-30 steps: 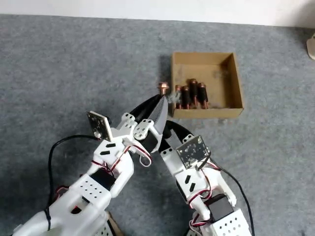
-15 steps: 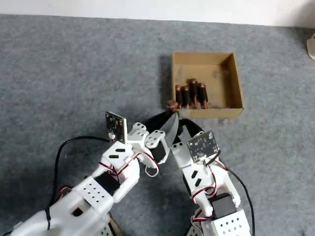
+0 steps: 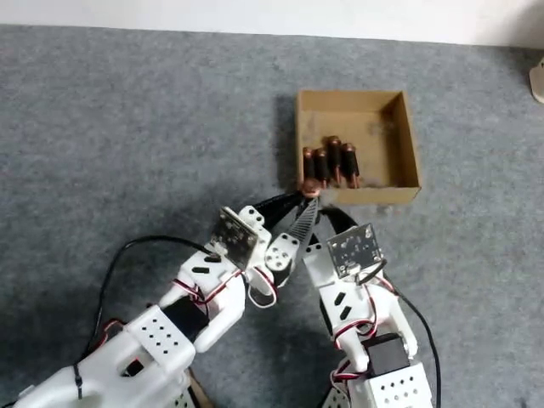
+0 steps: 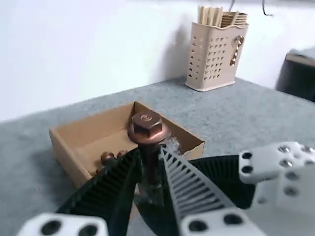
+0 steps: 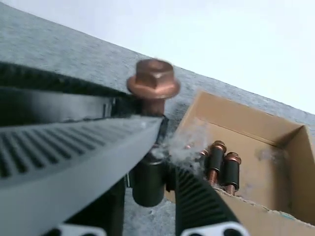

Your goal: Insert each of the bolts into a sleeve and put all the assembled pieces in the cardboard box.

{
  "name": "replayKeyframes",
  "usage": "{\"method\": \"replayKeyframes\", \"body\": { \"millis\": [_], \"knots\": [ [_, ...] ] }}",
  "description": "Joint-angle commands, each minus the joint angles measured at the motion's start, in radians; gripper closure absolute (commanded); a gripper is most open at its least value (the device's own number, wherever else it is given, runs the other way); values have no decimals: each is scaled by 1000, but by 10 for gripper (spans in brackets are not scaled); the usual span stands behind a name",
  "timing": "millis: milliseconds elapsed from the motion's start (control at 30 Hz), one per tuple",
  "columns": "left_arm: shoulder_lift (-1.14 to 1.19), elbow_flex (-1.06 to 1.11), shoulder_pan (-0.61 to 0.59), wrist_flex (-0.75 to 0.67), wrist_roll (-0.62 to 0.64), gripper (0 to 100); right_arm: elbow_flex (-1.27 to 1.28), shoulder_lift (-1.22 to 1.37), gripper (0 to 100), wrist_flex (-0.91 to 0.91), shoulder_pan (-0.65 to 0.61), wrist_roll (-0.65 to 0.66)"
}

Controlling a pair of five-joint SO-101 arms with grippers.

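Swung the bolt (image 3: 311, 187) across to the cardboard box's (image 3: 365, 196) near corner, clamped upright in the left gripper (image 4: 147, 169), with its sleeve (image 5: 146, 179) pinched by the right gripper (image 5: 155, 196). Seemingly only partly assembled, not yet ready for boxing.

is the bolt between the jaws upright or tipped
Upright: the bolt stands with its hex head on top, shank running down to the black sleeve.

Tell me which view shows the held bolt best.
The right wrist view: the bolt stands side-on, head clear, shank entering the black sleeve. The left wrist view shows head and shank between the fingers of the left claw. In the high view, its head pokes out beside the cardboard box's near wall.
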Motion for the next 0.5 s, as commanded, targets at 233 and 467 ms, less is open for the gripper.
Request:
{"method": "replayKeyframes", "body": {
  "millis": [233,467],
  "knots": [
    [5,-77,24,262,-81,886,28,-25,993,-36,39,-14],
    [4,-50,25,262,-83,856,30,-25,993,-36,41,-14]
  ]
}}
